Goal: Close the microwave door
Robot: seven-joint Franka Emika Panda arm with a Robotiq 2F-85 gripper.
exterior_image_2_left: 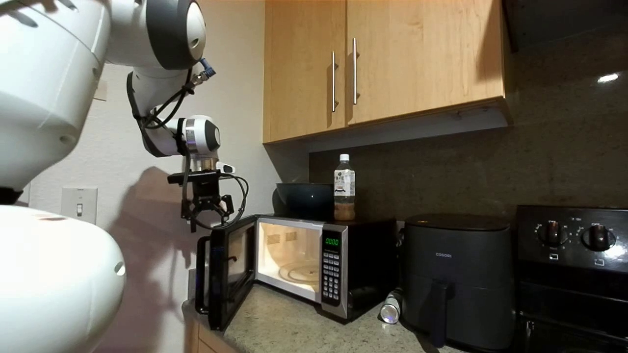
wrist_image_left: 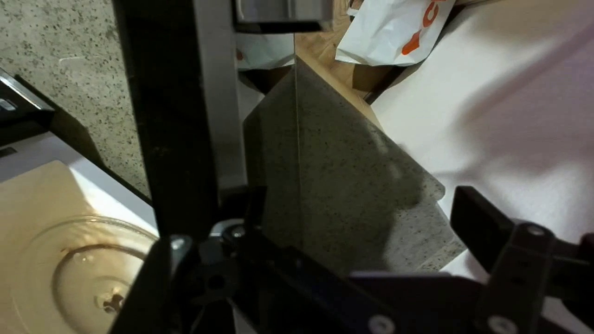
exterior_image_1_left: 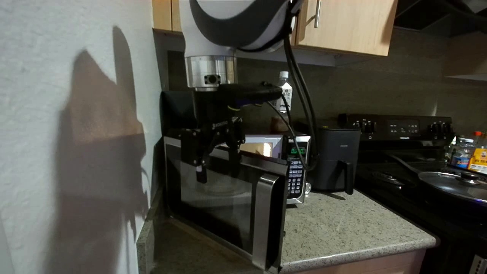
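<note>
While its door (exterior_image_1_left: 224,201) stands open, lit microwave (exterior_image_2_left: 365,267) (turntable (exterior_image_2_left: 300,271) inside), part-filled bottle (exterior_image_2_left: 344,189).

- the microwave door (exterior_image_1_left: 220,199), black-framed with a silver handle (exterior_image_1_left: 263,222)
- the microwave (exterior_image_2_left: 324,268), silver and black, its display digits (exterior_image_2_left: 332,241) green
- the gripper (exterior_image_1_left: 218,167), black
- the countertop (exterior_image_1_left: 350,224), greyish and dark-speckled
- a white bag (wrist_image_left: 390,35) lettered in orange-red

arm (exterior_image_2_left: 54,78) bent at several joints, took up left part of an exterior view | wrist (exterior_image_1_left: 211,72) hung vertical, end face down, in both exterior views | fingers (wrist_image_left: 481,227) sat below wrist, pointed downward, spread wide, well apart, both showing in lower half of wrist view
</note>
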